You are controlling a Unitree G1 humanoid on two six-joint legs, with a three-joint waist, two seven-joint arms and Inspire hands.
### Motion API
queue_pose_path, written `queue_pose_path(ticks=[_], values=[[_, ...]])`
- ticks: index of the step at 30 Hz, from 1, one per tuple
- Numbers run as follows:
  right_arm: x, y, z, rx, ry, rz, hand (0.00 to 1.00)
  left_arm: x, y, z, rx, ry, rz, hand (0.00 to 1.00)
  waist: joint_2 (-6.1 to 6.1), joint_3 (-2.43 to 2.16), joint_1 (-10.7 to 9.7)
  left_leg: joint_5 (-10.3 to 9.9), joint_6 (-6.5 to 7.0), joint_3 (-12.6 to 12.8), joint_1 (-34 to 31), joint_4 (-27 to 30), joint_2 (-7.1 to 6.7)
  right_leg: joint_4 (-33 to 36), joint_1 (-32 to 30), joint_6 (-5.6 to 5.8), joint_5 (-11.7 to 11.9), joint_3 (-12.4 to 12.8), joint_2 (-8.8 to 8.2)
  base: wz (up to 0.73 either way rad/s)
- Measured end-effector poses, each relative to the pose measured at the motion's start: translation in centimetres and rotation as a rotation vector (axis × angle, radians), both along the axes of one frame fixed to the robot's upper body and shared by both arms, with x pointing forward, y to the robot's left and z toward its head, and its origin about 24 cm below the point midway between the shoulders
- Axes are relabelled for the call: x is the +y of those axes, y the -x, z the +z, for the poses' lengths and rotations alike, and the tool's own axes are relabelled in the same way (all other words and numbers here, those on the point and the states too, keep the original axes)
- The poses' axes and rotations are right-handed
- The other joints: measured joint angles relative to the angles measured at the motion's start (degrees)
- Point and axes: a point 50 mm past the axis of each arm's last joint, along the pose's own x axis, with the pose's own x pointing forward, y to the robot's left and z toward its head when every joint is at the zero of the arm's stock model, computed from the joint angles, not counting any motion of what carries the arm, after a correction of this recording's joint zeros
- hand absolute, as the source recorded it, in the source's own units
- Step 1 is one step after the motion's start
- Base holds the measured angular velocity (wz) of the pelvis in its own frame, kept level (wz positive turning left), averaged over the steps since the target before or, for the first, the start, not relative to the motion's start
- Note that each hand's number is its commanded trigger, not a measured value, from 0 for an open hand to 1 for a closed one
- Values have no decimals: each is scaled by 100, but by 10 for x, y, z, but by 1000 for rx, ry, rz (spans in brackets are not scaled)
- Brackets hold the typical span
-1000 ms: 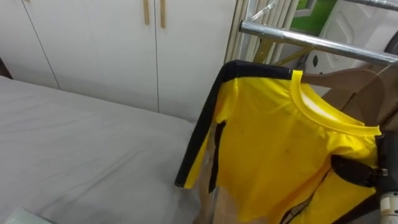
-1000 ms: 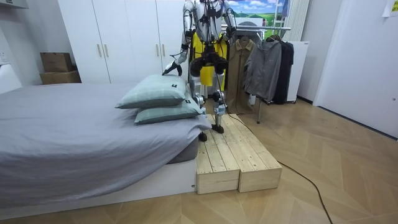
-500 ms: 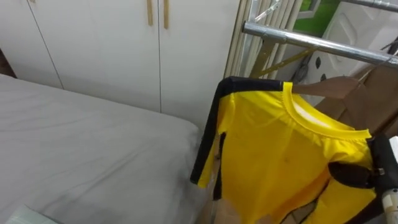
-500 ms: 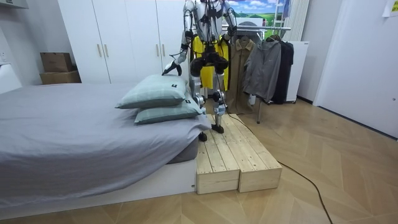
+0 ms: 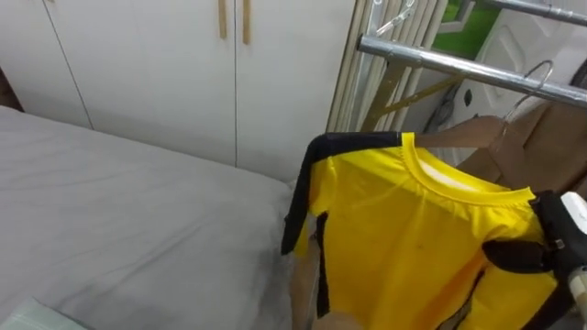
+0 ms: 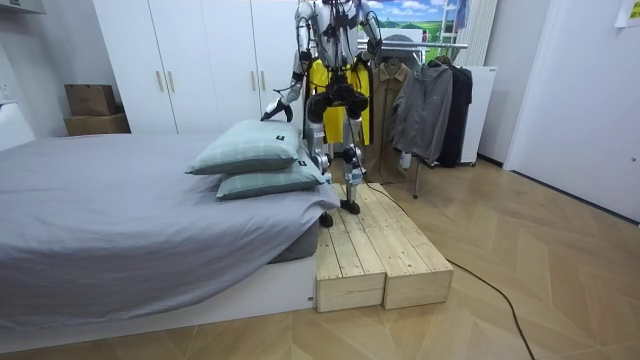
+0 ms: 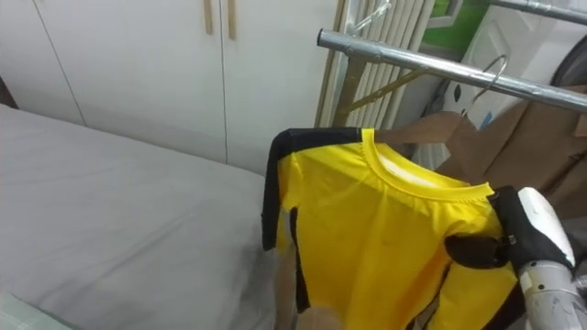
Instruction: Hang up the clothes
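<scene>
A yellow shirt (image 5: pixel 413 238) with black trim on its shoulder and side hangs spread out just below and in front of the metal rail (image 5: pixel 459 66) of a clothes rack. My right hand (image 7: pixel 527 229) grips it at the shoulder on the right, thumb curled over the yellow cloth. The inside of the shirt's collar is visible. In the room view I stand on a wooden platform (image 6: pixel 375 250) beside the bed, facing the rack, with the yellow shirt (image 6: pixel 320 75) raised before me. My left hand (image 6: pixel 274 112) hangs out to the room view's left, above the pillows.
A brown garment (image 5: pixel 541 137) hangs on a hanger from the rail behind the shirt. The grey bed (image 5: pixel 119 220) lies to my left, white wardrobe doors (image 5: pixel 183 64) behind it. Grey and dark coats (image 6: pixel 430 100) hang further along the rack. Two pillows (image 6: pixel 255 150) are stacked on the bed.
The yellow shirt has shifted left and a little lower against the rail. More of my right hand shows at the right edge.
</scene>
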Motion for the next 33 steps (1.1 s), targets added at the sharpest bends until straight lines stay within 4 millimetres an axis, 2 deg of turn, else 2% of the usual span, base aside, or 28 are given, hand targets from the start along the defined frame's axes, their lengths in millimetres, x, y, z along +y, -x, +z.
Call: queue_pose_path(ticks=[7, 18, 20, 21, 25, 33], values=[[-12, -5, -3, 41, 1, -35, 100, 5, 0, 3, -8, -25, -28, 0, -49, 11, 21, -4, -9, 1, -2, 0, 2, 15, -13, -1, 1, -6, -2, 0], [-15, -6, -7, 64, -16, -50, 100, 4, -2, 4, -13, -37, -62, 0, -57, 7, 138, -4, -10, 0, -5, 0, 13, 8, -20, -11, 7, -92, -6, 0], [-17, -11, -6, 69, -22, -62, 100, 4, -1, 5, -18, -38, -63, 0, -57, 7, 137, -6, -12, -11, -5, 0, 12, -5, -32, -22, 13, -368, -47, 0], [-17, -12, -6, 67, -23, -61, 100, 4, -1, 5, -20, -39, -64, 0, -55, 6, 136, -6, -13, -15, -5, 0, 12, -7, -32, -23, 13, -416, -56, 0], [-17, -14, -4, 64, -23, -59, 100, 5, -2, 7, -32, -42, -62, 0, -53, 5, 106, -3, -19, -2, -6, 1, 9, -7, -34, -26, 14, -526, -82, 2], [-26, -22, -2, 98, -36, -81, 100, 6, 2, 7, -33, -38, -49, 0, -55, 4, 27, 13, -45, -29, -6, 6, -10, 15, -59, -28, 16, -553, -102, 0]])
